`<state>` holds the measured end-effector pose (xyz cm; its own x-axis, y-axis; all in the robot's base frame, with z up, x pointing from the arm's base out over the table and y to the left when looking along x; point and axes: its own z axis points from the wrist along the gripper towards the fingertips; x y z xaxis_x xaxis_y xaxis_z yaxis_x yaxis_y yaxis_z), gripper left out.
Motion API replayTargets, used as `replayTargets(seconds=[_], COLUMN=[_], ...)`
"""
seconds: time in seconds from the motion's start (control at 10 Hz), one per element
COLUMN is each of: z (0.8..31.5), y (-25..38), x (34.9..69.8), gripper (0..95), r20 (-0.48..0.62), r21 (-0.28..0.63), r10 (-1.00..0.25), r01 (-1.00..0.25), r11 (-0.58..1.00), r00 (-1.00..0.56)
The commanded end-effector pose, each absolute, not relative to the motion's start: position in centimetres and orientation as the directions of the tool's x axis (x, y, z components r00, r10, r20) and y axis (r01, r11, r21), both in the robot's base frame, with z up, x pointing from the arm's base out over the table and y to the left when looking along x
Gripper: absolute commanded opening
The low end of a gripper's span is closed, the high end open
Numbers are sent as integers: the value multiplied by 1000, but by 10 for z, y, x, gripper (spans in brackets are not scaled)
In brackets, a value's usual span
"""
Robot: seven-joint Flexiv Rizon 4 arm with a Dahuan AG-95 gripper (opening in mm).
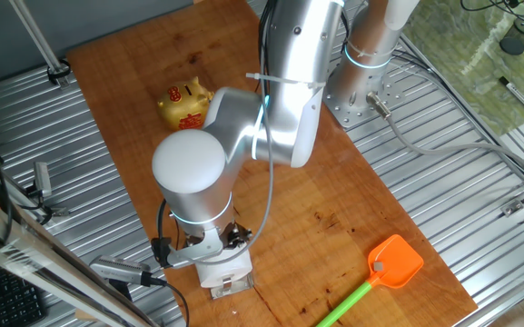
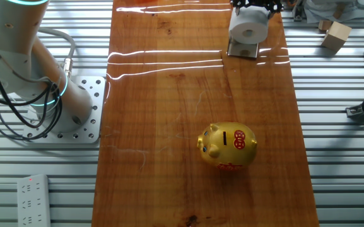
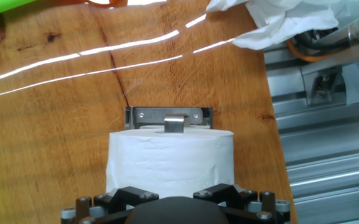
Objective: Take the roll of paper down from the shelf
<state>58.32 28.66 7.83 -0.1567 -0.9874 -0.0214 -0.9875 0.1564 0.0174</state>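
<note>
The white roll of paper lies on its side on the small silvery shelf, whose bent bracket shows just behind the roll. The roll also shows in one fixed view and in the other fixed view, resting on the shelf's base plate. My gripper hangs right above the roll, and only its black linkages show, spread wide. Both ends of the roll are bare, with no finger beside them. The gripper holds nothing.
A gold piggy bank stands mid-table. An orange toy shovel with a green handle lies near the roll. Crumpled white paper sits at the table's edge beside the shelf. Metal slats lie past the wooden edge.
</note>
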Motion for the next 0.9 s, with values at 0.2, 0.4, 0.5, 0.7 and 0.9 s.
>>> replayTargets(seconds=[0.2,0.4,0.5,0.7,0.9], z=[78,77,77,77,77], y=[286,286,287,287,287], x=[583,584,584,584,584], gripper=[950,760,760,380,0], r20=[-19,-18,-18,-12,-11], r21=[16,16,16,15,16], r10=[-988,-988,-988,-985,-982], r01=[-988,-988,-988,-985,-982], r11=[154,155,155,171,189], r00=[-155,-155,-156,-171,-189])
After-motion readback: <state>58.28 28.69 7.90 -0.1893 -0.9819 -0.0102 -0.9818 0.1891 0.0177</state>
